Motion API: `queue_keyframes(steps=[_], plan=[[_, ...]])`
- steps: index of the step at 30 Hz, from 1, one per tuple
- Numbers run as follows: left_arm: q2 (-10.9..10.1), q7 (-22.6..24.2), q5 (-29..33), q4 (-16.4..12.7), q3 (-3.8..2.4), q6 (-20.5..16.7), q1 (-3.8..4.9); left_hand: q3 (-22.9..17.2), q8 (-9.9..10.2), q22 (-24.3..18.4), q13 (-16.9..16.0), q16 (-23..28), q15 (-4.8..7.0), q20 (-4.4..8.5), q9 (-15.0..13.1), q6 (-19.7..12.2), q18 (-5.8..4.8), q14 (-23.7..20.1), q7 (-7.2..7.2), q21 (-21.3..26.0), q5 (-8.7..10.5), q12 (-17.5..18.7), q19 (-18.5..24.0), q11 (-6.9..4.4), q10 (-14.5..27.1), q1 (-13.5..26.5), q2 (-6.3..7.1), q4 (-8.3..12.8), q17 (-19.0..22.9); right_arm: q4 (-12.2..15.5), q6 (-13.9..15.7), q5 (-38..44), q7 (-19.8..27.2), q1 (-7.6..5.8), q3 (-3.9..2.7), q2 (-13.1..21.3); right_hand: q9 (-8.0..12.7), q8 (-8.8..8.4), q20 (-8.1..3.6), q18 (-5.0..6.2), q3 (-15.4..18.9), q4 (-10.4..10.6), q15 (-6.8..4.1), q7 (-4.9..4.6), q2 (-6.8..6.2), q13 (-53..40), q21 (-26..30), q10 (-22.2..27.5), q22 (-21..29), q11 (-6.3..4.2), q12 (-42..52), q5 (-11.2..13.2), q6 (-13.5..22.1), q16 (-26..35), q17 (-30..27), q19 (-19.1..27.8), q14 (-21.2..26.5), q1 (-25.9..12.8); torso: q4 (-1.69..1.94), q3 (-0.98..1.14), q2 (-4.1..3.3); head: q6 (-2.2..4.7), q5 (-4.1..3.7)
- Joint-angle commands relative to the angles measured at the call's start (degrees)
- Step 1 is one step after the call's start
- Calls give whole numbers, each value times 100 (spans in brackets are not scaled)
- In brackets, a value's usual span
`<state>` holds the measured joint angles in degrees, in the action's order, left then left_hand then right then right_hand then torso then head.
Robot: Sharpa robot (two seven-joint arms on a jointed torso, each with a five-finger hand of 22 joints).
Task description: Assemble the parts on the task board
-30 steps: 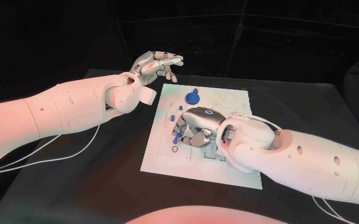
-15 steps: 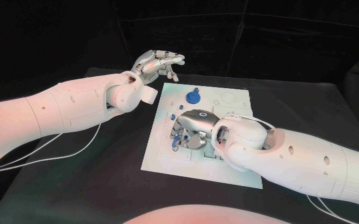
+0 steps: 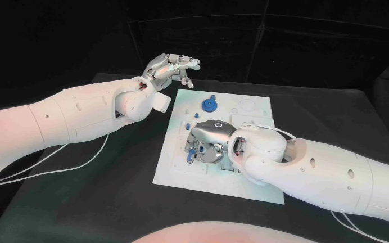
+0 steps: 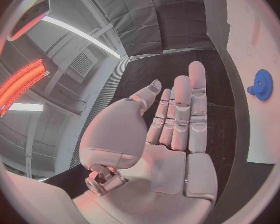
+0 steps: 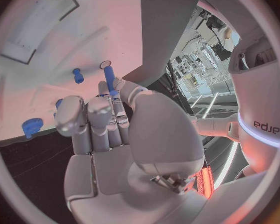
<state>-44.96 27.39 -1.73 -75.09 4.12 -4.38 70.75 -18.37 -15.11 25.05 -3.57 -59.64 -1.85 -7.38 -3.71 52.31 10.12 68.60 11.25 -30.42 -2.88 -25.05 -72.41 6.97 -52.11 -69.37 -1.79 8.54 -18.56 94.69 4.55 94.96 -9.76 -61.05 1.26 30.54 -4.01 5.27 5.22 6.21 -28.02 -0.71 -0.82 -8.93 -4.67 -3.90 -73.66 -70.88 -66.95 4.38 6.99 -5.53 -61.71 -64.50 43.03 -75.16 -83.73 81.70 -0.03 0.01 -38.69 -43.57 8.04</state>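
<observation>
While the right hand (image 3: 209, 142) works low over the middle of the board (image 3: 182, 178), its fingers (image 5: 97, 115) curl toward a blue peg (image 5: 109, 78) at their tips; whether they actually hold the peg I cannot tell, since the hand's back hides the contact from the head camera. Other small blue parts lie near it on the board, and a blue gear (image 3: 209, 105) sits toward the far edge. The left hand (image 3: 168, 71) hangs raised beyond the board's far left corner, fingers straight and together, holding nothing. The step looks like picking or seating a peg. Next, the fingertips likely need a firm pinch on the peg, then to seat it in the ringed hole and let go.
</observation>
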Motion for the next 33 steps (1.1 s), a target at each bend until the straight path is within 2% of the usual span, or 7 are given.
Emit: queue_keyframes(steps=[1,6,12,19,25,30,33], plan=[[-1,25,17,-13,-6,50,11,8,21,-5,-3,-14,-1,8,-8,2,31,-50,-3,37,-13,20,7,12,-25,5,-40,13,5,-25,-109,85,-28,-1,-2,-25,-4,-28,45,-70,-32,-2,37,-8,-8,-7,-22,-30,4,4,-6,-27,-18,-22,-5,14,16,-51,-9,5,3,-3,6],[-5,27,17,-16,-6,47,12,8,21,-5,-3,-14,-1,8,-8,2,31,-50,-3,37,-13,20,7,12,-25,5,-40,13,5,-76,-117,175,-61,11,1,-51,-4,-28,45,-70,-32,-2,37,-8,-8,-7,-22,-30,4,4,-6,-27,-18,-22,-5,14,16,-51,-12,4,3,-1,8],[4,30,17,-5,-6,53,12,8,21,-5,-3,-14,-1,8,-8,2,31,-50,-3,37,-13,20,7,12,-25,5,-40,13,5,-119,-126,280,-52,46,7,-99,-4,-29,46,-68,-33,-1,37,-7,-7,-7,-18,-29,10,4,-11,-37,-17,-24,-6,20,18,-62,1,6,6,7,2],[14,28,16,10,-6,56,11,8,21,-5,-3,-14,-1,8,-8,2,31,-50,-3,37,-13,20,7,12,-25,5,-40,13,5,-118,-169,336,-58,59,71,-104,-4,-29,46,-68,-33,-1,37,-7,-7,-7,-18,-29,10,4,-11,-37,-17,-24,-6,20,18,-62,2,4,3,2,5],[14,25,16,11,-6,56,11,8,21,-5,-3,-14,-1,8,-8,2,31,-50,-3,37,-13,20,7,12,-25,5,-40,13,5,-121,-154,418,-79,62,89,-112,-3,-31,46,-66,-35,-6,36,-5,-12,-6,-14,-27,15,3,-18,-45,-15,-23,-9,26,21,-67,-5,2,-7,2,13],[8,15,16,8,-6,50,12,5,22,-7,-3,-16,0,8,-8,2,31,-52,-3,39,-13,24,6,12,-27,0,-45,15,7,-132,-112,460,-37,62,95,-130,13,-83,58,-63,-19,-10,59,-26,-75,17,0,106,32,36,-113,-64,72,-14,-39,55,39,-147,-4,1,-1,0,18],[5,12,16,9,-6,47,12,5,22,-7,-3,-16,0,8,-8,2,31,-52,-3,39,-13,24,6,12,-27,0,-45,15,7,-136,-48,461,26,62,97,-143,32,-163,96,-59,46,38,111,-57,-189,37,24,345,58,96,-237,-211,256,-12,-58,87,54,-306,-3,2,1,-1,19]])
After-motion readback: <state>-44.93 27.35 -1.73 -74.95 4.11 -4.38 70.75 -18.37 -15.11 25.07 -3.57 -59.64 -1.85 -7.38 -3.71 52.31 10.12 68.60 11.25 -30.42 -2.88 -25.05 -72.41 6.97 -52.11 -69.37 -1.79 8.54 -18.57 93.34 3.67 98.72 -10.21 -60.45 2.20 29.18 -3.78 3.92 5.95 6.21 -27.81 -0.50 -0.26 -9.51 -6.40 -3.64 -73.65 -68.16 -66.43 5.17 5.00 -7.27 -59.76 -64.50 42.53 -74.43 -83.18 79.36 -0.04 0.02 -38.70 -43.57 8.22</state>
